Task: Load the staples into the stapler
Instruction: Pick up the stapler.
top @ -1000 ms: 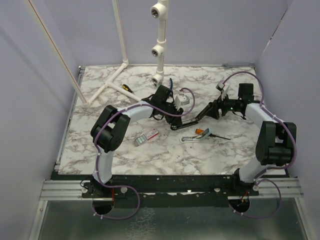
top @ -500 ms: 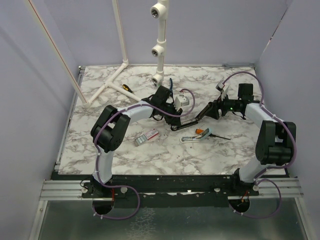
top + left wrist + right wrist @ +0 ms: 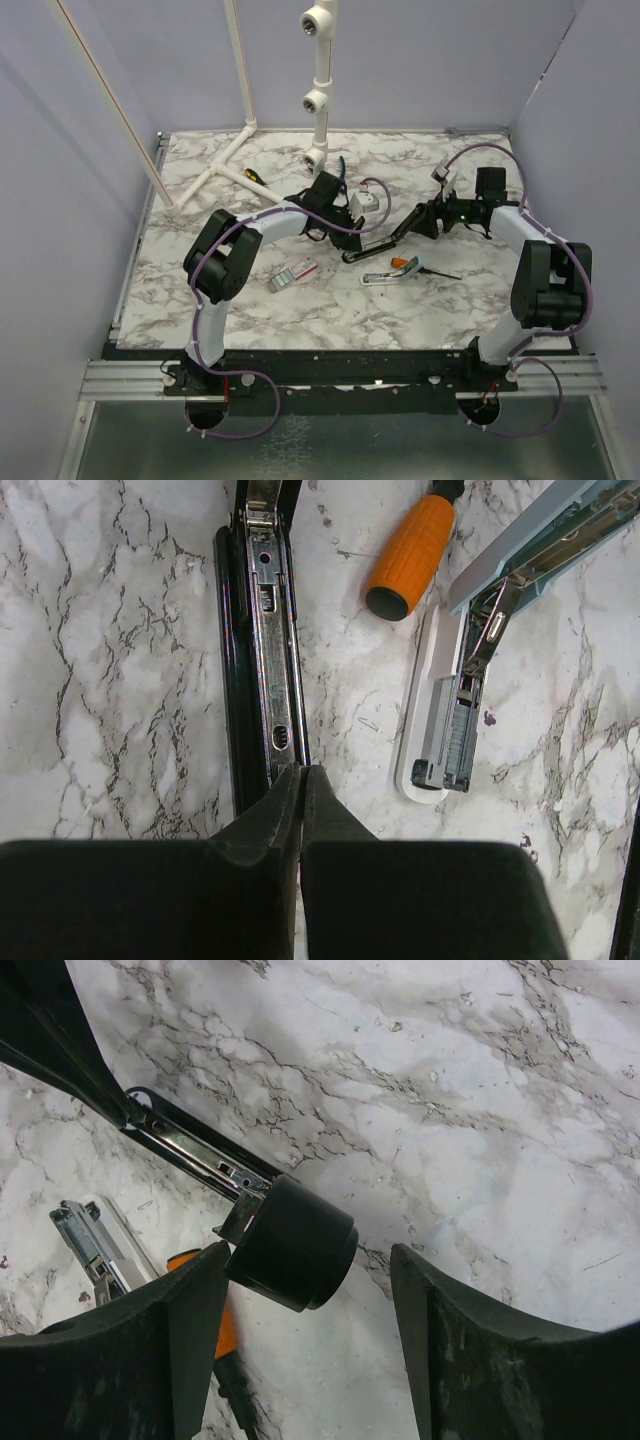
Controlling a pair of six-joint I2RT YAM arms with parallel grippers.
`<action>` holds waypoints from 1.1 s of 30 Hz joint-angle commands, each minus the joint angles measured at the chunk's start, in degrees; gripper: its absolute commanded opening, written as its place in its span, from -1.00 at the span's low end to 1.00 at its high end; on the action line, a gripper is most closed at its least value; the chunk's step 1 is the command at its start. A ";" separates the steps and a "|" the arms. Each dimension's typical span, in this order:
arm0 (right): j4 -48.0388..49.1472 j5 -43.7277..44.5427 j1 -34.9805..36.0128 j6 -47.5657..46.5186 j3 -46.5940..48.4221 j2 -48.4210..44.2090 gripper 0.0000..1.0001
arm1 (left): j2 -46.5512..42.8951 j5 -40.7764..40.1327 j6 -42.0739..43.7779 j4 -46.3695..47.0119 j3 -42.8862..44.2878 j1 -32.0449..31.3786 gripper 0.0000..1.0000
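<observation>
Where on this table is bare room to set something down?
Bare marble: the near strip between staple box and table edge, and the left side between PVC pipe and left arm. Crowded at centre: black stapler, teal stapler, orange screwdriver.

The slim black hinged stapler (image 3: 262, 650) lies open on the marble counter (image 3: 120, 680). Its lower part rests flat on the counter, with the shiny metal channel facing up. The near end of this channel is just at the closed tips of the left gripper (image 3: 302, 780). The upper part rises at a slant from the hinge. Its rounded black end stands between the wide-apart fingers of the right gripper (image 3: 308, 1260), close against one finger and with a gap to the other. The small flat white box of staples (image 3: 293, 273), marked red, lies flat on the counter. It is well apart from the left gripper, to its left and nearer to the arm bases.
</observation>
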 commanded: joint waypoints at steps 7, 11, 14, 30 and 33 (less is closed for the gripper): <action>-1.74 -0.49 0.08 -0.93 1.25 0.76 0.37 | 1.21 0.10 0.93 -1.96 2.60 1.56 -1.00; -1.80 -0.53 0.08 -1.05 1.41 0.52 0.37 | 0.76 0.35 1.27 -2.26 2.72 1.56 -1.00; -1.45 -0.53 0.08 -1.28 1.18 -0.15 0.40 | 0.13 0.76 1.41 -2.48 2.63 1.56 -1.00; 1.21 3.96 -0.01 -4.54 0.09 -5.97 0.51 | -4.87 1.77 5.71 -2.54 0.12 1.56 -1.00; 1.24 4.49 -0.01 -5.67 -0.27 -7.38 0.51 | -5.46 1.87 6.78 -2.52 -0.33 1.49 -1.00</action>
